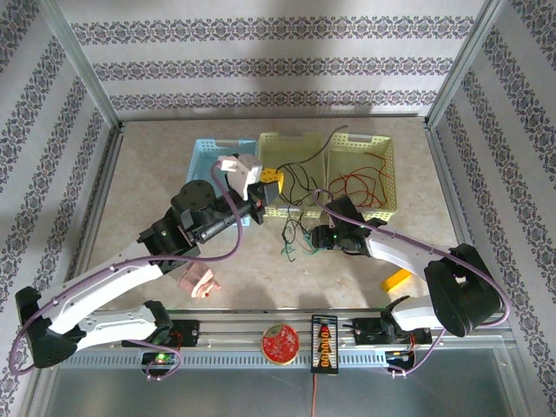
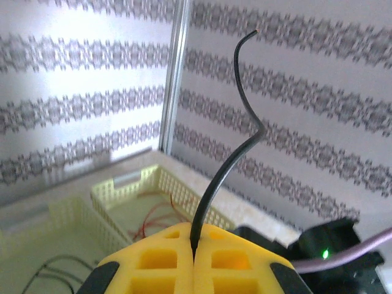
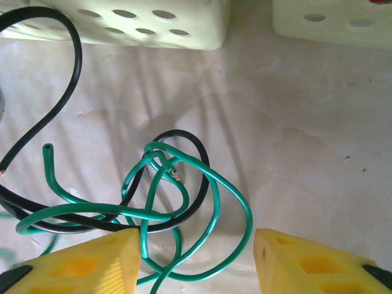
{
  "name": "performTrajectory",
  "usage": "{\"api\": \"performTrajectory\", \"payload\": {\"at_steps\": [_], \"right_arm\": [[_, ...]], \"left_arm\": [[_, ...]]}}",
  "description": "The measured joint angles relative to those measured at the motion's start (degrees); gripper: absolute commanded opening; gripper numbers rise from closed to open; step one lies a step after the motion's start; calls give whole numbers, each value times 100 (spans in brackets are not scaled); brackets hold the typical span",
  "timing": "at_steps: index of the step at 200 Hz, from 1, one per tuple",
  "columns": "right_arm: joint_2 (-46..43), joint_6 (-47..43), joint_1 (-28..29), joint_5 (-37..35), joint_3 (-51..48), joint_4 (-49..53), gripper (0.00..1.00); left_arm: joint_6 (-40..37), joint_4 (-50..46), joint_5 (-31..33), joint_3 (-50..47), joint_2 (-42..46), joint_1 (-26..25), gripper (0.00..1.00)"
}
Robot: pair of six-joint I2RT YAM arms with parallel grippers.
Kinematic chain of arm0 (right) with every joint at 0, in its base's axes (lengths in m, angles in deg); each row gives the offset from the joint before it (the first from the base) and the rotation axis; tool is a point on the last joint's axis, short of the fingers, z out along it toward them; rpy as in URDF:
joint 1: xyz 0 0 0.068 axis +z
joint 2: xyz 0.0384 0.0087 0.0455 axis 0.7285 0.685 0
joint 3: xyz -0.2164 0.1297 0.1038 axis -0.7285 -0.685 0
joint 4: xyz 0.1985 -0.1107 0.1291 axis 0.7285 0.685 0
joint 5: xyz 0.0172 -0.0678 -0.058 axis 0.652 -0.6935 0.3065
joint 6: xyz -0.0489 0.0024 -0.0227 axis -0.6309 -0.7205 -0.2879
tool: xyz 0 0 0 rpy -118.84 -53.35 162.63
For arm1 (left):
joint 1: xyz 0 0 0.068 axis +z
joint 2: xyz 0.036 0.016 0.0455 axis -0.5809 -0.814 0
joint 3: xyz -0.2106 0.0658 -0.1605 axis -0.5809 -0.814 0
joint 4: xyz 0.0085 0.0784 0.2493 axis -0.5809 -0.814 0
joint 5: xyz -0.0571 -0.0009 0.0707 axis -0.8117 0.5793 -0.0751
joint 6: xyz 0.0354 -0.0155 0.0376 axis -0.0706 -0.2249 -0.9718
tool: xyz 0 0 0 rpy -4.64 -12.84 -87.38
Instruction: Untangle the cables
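On the worktop [image 1: 156, 174], thin green and black wires [image 3: 147, 214] lie knotted under the right gripper [image 3: 196, 257], jaws open and empty, while the left gripper [image 2: 195, 248], jaws closed, holds one thin black wire [image 2: 236, 153] aloft and thin red wires [image 1: 365, 182] sit in a yellow perforated basket [image 1: 390, 169]: judged part-done.
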Motion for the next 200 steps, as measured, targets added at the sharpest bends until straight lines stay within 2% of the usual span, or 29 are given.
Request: {"api": "performTrajectory", "payload": {"at_steps": [58, 71, 98, 114, 144, 200], "right_arm": [[-317, 22, 0, -37, -81, -59, 51], [-354, 22, 0, -50, -107, -66, 51], [-452, 24, -2, -96, -179, -63, 51], [-549, 26, -37, -116, -223, -70, 52], [-627, 42, -74, -153, -251, -83, 52], [-643, 90, -129, -160, -302, -83, 52]], "left_arm": [[-101, 673, 293, 109, -94, 142, 0], [13, 787, 170, 133, -251, 240, 0], [575, 977, -490, 175, -597, 745, 0], [789, 826, -688, 409, -918, 898, 0], [1080, 413, -1005, 619, -1478, 850, 0], [1300, -798, -741, 149, -1862, 398, 0]]}}
